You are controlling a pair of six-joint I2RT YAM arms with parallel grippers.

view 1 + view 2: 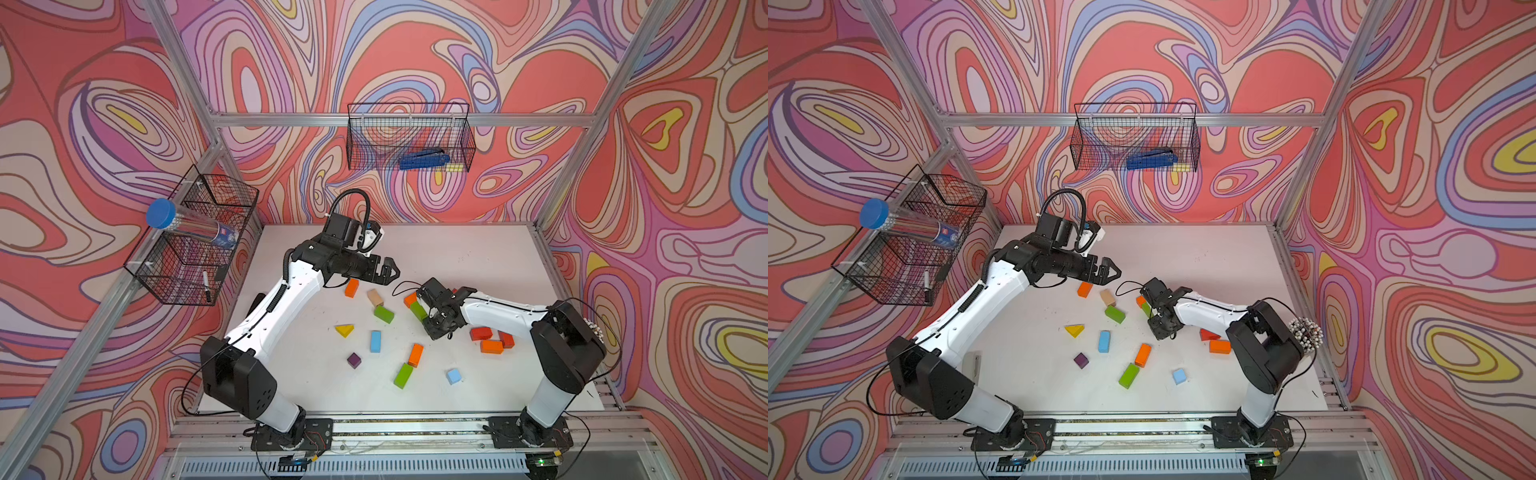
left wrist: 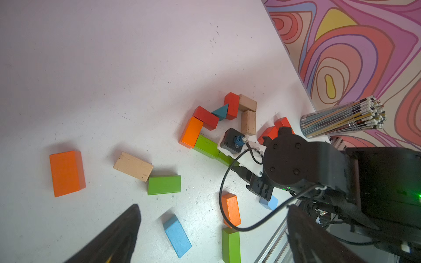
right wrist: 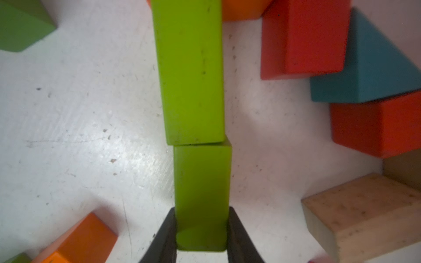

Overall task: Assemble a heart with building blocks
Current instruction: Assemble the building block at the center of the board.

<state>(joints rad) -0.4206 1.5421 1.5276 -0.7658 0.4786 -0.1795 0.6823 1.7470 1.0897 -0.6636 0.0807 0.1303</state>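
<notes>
Coloured building blocks across white table

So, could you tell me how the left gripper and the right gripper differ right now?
The left gripper is wide open and empty; the right gripper is shut on a short green block. The left gripper hangs above the table; the right gripper is low, its block butting the end of a longer green block. Both have black fingers.
</notes>
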